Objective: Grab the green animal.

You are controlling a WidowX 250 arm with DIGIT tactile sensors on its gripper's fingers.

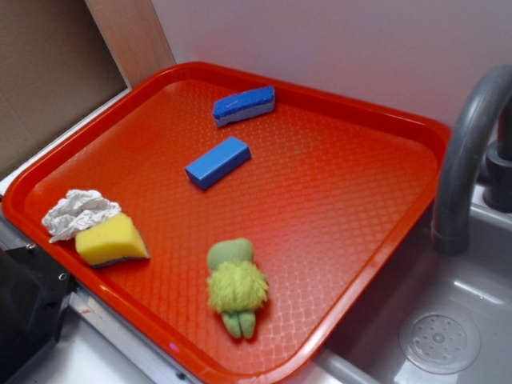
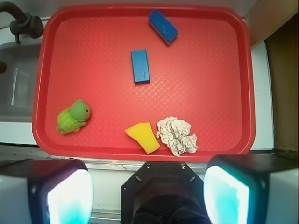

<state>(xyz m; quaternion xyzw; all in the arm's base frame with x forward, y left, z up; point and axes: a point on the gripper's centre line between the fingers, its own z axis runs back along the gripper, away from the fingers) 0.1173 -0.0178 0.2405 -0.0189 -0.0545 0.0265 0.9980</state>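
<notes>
A: Green animal [image 2: 74, 116]?
B: Lying on the red tray [image 2: 201, 70], by its sink-side edge, well apart from the yellow sponge [image 2: 144, 136].
A: Fingers [image 2: 70, 196]?
B: Spread wide, empty, off the tray's near edge.

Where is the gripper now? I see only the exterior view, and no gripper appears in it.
Observer: The wrist view shows the gripper with its jaws wide apart, holding nothing.
Operator: Is it over the green animal?
Observer: No. In the wrist view the green animal lies far to the left on the tray, apart from both fingers.
Operator: Then what lies straight ahead of the gripper?
Observer: The yellow sponge and the crumpled white cloth, near the tray's closest rim.
</notes>
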